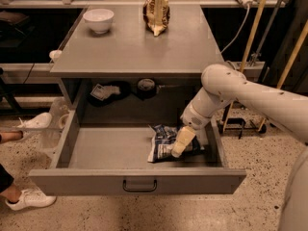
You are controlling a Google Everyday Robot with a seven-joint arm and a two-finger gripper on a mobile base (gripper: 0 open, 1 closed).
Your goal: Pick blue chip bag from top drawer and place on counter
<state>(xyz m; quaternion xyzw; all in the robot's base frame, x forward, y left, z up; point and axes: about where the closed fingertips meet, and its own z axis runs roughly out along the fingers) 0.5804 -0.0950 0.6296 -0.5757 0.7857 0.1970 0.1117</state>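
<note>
Hand point(177, 150) over blue chip bag point(160, 147) in drawer point(108, 150)

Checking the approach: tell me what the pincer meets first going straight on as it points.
Probably the blue bag: the pincer points down-left at it inside the drawer; contact is unclear.

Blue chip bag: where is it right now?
In the camera view, the blue chip bag lies in the open top drawer, right of centre, with the gripper down over its right edge.
</note>
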